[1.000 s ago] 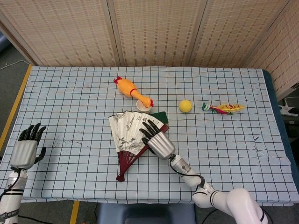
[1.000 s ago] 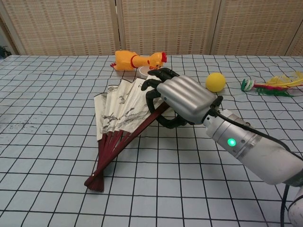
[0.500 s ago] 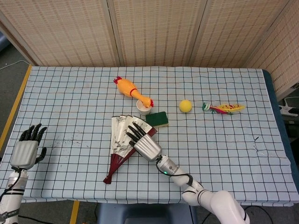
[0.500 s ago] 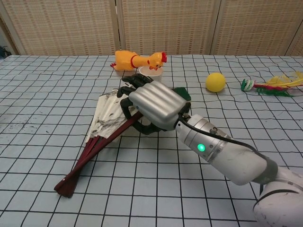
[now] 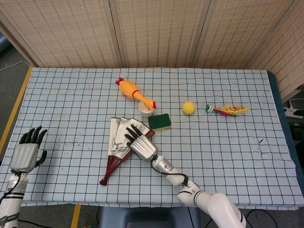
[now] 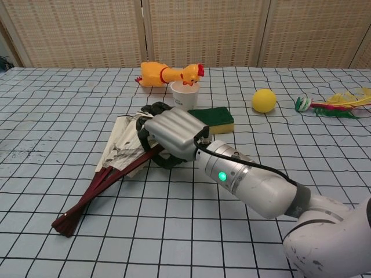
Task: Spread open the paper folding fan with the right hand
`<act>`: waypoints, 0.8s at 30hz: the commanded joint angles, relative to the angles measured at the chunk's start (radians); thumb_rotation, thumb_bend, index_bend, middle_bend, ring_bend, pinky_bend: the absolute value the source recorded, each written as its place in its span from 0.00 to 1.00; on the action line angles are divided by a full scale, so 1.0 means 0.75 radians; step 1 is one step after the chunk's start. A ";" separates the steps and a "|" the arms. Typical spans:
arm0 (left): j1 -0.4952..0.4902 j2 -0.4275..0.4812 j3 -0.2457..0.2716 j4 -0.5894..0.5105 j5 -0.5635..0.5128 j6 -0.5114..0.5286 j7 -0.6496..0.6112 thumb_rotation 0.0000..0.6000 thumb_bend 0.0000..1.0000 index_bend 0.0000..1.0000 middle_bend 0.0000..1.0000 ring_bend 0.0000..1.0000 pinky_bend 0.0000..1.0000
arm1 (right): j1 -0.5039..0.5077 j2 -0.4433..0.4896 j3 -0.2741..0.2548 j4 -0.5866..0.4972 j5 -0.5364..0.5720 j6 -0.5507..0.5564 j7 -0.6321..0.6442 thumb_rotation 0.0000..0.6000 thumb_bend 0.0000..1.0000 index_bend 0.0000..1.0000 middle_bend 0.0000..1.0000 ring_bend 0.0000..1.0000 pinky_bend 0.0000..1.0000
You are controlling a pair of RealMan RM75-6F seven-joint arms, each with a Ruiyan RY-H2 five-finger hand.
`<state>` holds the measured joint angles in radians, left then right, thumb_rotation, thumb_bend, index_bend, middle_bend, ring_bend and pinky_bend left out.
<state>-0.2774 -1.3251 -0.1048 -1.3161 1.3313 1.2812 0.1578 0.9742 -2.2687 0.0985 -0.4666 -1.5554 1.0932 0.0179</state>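
Note:
The paper folding fan (image 5: 117, 138) lies partly spread on the checked cloth left of centre, its dark red ribs running down-left to the pivot end. In the chest view the fan (image 6: 119, 147) shows white painted paper over red sticks. My right hand (image 5: 140, 145) lies on the fan's right edge; in the chest view this hand (image 6: 171, 133) has its fingers over the paper and the thumb curled under the outer red stick, gripping it. My left hand (image 5: 26, 151) rests at the table's front left, far from the fan, fingers apart and holding nothing.
Behind the fan stand a white cup (image 5: 146, 109) and a green-and-yellow sponge (image 5: 160, 121), close to my right hand. A rubber chicken (image 5: 134, 93) lies behind the cup. A yellow ball (image 5: 188, 108) and a feather shuttlecock (image 5: 228, 110) lie further right.
My right hand has swept left with the fan's outer stick. The fan slid left, its spread is narrower than a second ago, and the sponge is uncovered. The left hand stayed put.

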 commanded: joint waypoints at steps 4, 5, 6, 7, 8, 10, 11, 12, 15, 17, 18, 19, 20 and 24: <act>-0.001 0.003 0.000 -0.010 0.006 0.006 0.003 1.00 0.45 0.10 0.00 0.00 0.14 | -0.029 0.046 -0.048 0.039 -0.010 -0.093 0.015 1.00 0.51 0.03 0.07 0.00 0.00; -0.001 0.004 0.000 -0.013 0.005 0.006 0.005 1.00 0.45 0.10 0.00 0.00 0.14 | -0.047 0.065 -0.061 0.024 -0.019 -0.079 0.036 1.00 0.50 0.01 0.07 0.00 0.00; 0.000 0.005 0.000 -0.014 0.004 0.007 0.006 1.00 0.45 0.10 0.00 0.00 0.14 | -0.061 0.077 -0.070 0.018 -0.026 -0.063 0.047 1.00 0.49 0.01 0.07 0.00 0.00; 0.000 0.005 -0.001 -0.015 0.003 0.008 0.006 1.00 0.45 0.10 0.00 0.00 0.14 | -0.076 0.088 -0.079 0.014 -0.032 -0.049 0.055 1.00 0.49 0.02 0.07 0.00 0.00; 0.000 0.004 -0.002 -0.014 0.001 0.006 0.008 1.00 0.45 0.10 0.00 0.00 0.14 | -0.090 0.101 -0.090 0.008 -0.039 -0.040 0.070 1.00 0.49 0.03 0.07 0.00 0.00; -0.002 0.003 -0.002 -0.012 -0.003 0.002 0.012 1.00 0.45 0.10 0.00 0.00 0.14 | -0.104 0.123 -0.100 -0.005 -0.044 -0.043 0.086 1.00 0.49 0.02 0.06 0.00 0.00; -0.003 0.001 -0.001 -0.009 -0.004 -0.001 0.014 1.00 0.45 0.10 0.00 0.00 0.14 | -0.107 0.141 -0.107 -0.020 -0.050 -0.042 0.098 1.00 0.49 0.01 0.06 0.00 0.00; -0.003 -0.001 -0.001 -0.007 -0.004 -0.001 0.016 1.00 0.45 0.10 0.00 0.00 0.14 | -0.110 0.155 -0.108 -0.033 -0.052 -0.039 0.103 1.00 0.48 0.00 0.05 0.00 0.00; -0.001 -0.002 -0.001 -0.004 -0.004 0.004 0.016 1.00 0.45 0.10 0.00 0.00 0.14 | -0.127 0.225 -0.117 -0.117 -0.064 -0.013 0.116 1.00 0.45 0.00 0.03 0.00 0.00; 0.001 -0.004 -0.002 0.000 -0.006 0.007 0.014 1.00 0.45 0.10 0.00 0.00 0.14 | -0.140 0.292 -0.124 -0.199 -0.070 -0.001 0.082 1.00 0.38 0.00 0.01 0.00 0.00; 0.000 -0.005 -0.003 0.003 -0.009 0.005 0.014 1.00 0.45 0.10 0.00 0.00 0.14 | -0.145 0.321 -0.124 -0.239 -0.071 0.003 0.059 1.00 0.33 0.00 0.00 0.00 0.00; -0.001 -0.006 -0.003 0.006 -0.011 0.000 0.014 1.00 0.45 0.10 0.00 0.00 0.14 | -0.151 0.349 -0.125 -0.280 -0.070 0.002 0.034 1.00 0.30 0.00 0.00 0.00 0.00; -0.004 -0.009 -0.004 0.009 -0.014 -0.007 0.015 1.00 0.45 0.10 0.00 0.00 0.14 | -0.157 0.385 -0.125 -0.336 -0.065 -0.008 0.004 1.00 0.27 0.00 0.00 0.00 0.00; -0.011 -0.013 -0.002 0.009 -0.011 -0.018 0.020 1.00 0.45 0.10 0.00 0.00 0.14 | -0.167 0.464 -0.114 -0.481 -0.032 -0.069 -0.081 1.00 0.17 0.00 0.00 0.00 0.00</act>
<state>-0.2857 -1.3344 -0.1062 -1.3090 1.3225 1.2682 0.1725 0.8612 -1.9608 0.0090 -0.7539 -1.5957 1.0700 0.0087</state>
